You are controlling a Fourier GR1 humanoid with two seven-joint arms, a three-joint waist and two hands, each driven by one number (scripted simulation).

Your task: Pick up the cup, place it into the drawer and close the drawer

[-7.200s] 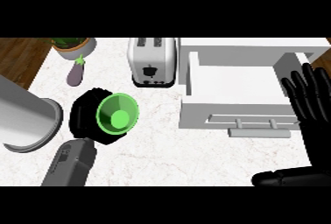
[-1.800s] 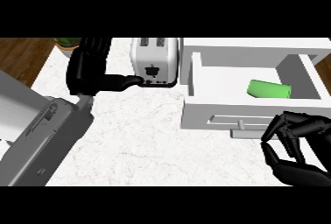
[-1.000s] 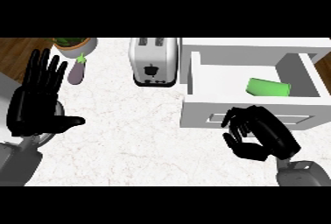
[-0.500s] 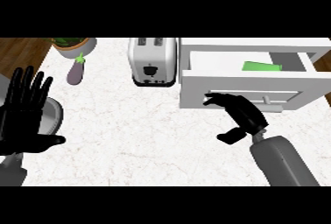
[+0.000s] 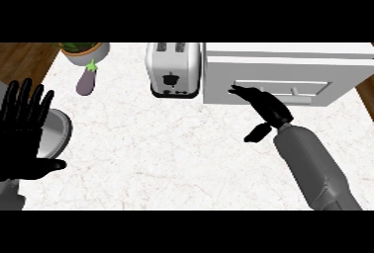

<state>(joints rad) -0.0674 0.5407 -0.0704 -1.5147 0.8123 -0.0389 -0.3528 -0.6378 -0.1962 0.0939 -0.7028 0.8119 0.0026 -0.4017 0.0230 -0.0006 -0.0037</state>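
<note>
The right hand [image 5: 264, 105] reaches toward the counter's far right corner with its fingers straight and held together, their tips touching the white front of the drawer [image 5: 281, 90] just left of its handle [image 5: 296, 94]; the thumb hangs below, toward the near edge. The drawer front stands slightly out from its white cabinet [image 5: 288, 59], and the cup cannot be seen anywhere. Left of the cabinet, nearly touching it, a silver toaster [image 5: 174, 69] stands at the far edge; it carries a small dark mark on its front, too small to read. Further left, a purple eggplant [image 5: 87, 80] lies near a potted plant [image 5: 82, 49] in the far left corner. The left hand [image 5: 25, 133] rests at the counter's left edge, fingers spread and upright, over a grey round container [image 5: 53, 134]. The middle of the white marble counter [image 5: 168, 148] is bare down to the near edge.
</note>
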